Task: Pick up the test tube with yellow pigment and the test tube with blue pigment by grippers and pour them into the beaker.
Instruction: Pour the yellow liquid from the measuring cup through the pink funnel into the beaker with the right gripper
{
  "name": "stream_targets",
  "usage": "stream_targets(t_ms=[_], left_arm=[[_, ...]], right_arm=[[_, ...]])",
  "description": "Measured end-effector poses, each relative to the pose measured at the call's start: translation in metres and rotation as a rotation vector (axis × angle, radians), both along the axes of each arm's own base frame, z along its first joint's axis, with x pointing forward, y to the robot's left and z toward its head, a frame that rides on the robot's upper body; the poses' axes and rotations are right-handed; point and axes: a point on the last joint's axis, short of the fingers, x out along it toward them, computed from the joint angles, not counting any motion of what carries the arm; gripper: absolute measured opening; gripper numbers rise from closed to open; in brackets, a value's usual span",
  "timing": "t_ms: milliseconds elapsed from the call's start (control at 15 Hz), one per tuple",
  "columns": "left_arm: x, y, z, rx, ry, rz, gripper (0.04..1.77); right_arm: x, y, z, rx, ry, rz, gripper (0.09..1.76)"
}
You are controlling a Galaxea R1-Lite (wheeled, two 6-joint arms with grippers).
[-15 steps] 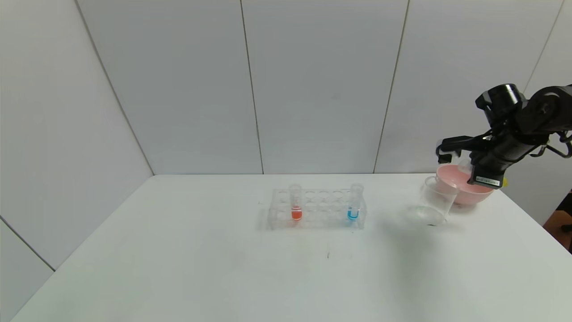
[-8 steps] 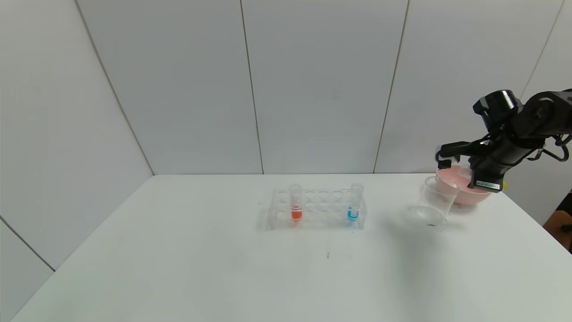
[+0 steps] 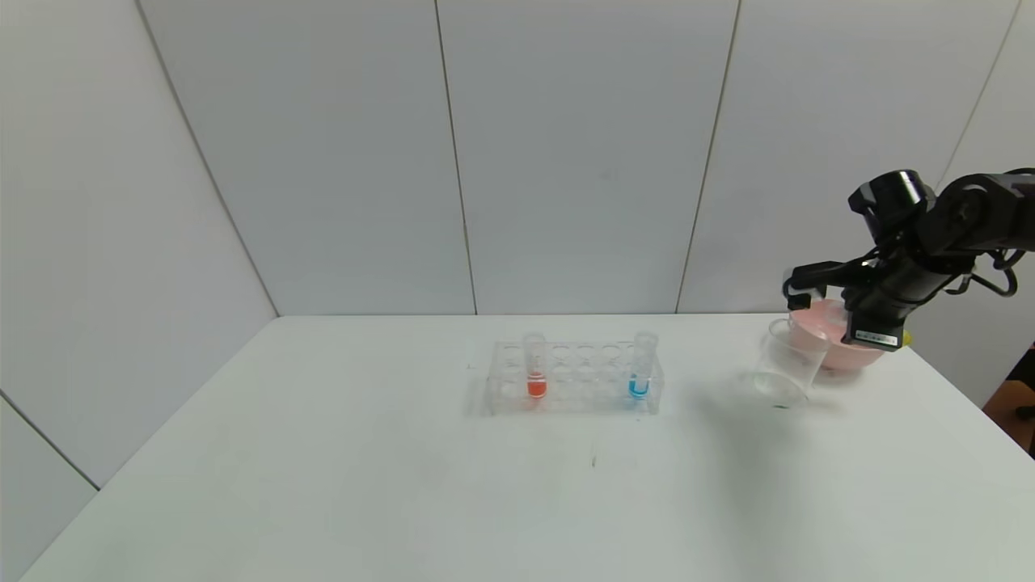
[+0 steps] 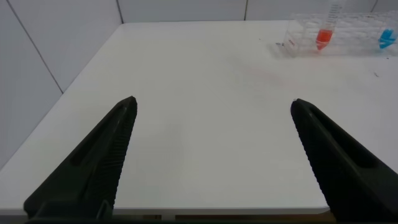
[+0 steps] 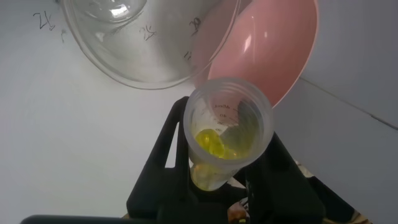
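My right gripper (image 3: 811, 284) is shut on the test tube with yellow pigment (image 5: 227, 134) and holds it tilted, mouth to the left, above the beaker (image 3: 787, 362) and the pink bowl's near rim. In the right wrist view the tube holds yellow liquid, and the beaker's rim (image 5: 134, 59) lies just beyond its mouth. The test tube with blue pigment (image 3: 640, 369) stands at the right end of the clear rack (image 3: 576, 378). My left gripper (image 4: 213, 101) is open and empty, well above the table's left part.
An orange-red tube (image 3: 535, 370) stands at the rack's left end and also shows in the left wrist view (image 4: 323, 34). A pink bowl (image 3: 845, 346) sits right behind the beaker, near the table's right edge. White walls close the back and left.
My right gripper has sunk a little and shifted slightly left with the yellow tube, closer over the beaker. The rack, beaker and bowl have not moved.
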Motion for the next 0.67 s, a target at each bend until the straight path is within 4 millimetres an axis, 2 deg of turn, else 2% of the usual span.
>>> stream_targets(t_ms=[667], left_arm=[[0.0, 0.0, 0.0, 0.0, 0.0, 0.0, 1.76]], right_arm=[[0.005, 0.014, -0.003, -0.108, -0.003, 0.004, 0.57]])
